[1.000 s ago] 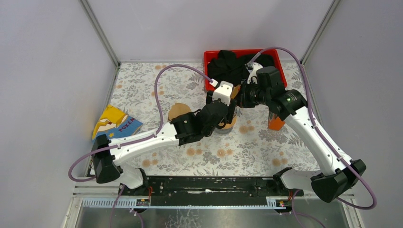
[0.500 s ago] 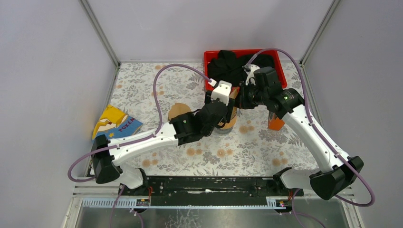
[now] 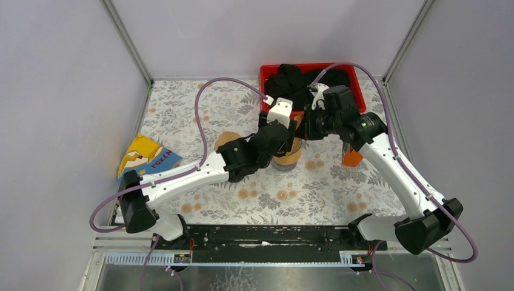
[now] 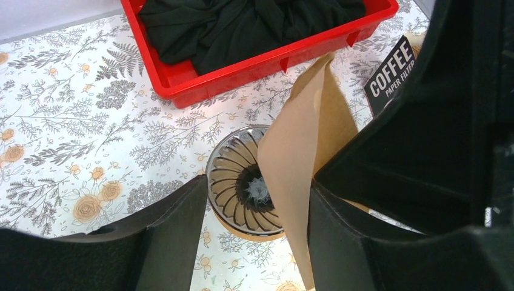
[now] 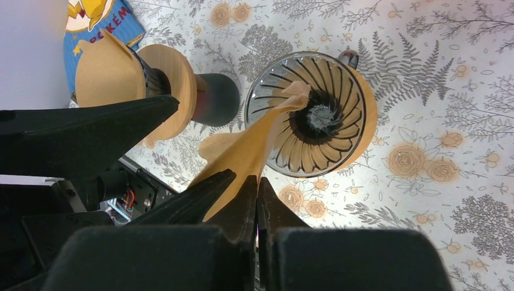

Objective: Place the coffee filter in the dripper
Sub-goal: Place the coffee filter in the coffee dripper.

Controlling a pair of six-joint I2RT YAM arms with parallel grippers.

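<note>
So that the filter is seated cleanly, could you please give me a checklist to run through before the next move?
1. Right claw shut on the brown paper coffee filter: ok.
2. Filter tip over the clear ribbed glass dripper: ok.
3. Filter seated in the dripper: not ok.
4. Filter spread into a cone: not ok, looks only partly open.
5. Left claw open: ok.

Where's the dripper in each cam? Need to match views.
Top external: dripper at centre, mostly hidden under the left arm.
Left wrist: dripper lower centre, just left of the coffee filter.
Right wrist: dripper upper right of centre, with the filter tip over its ribs.
Shared landmark: the floral tablecloth under it in all three.
</note>
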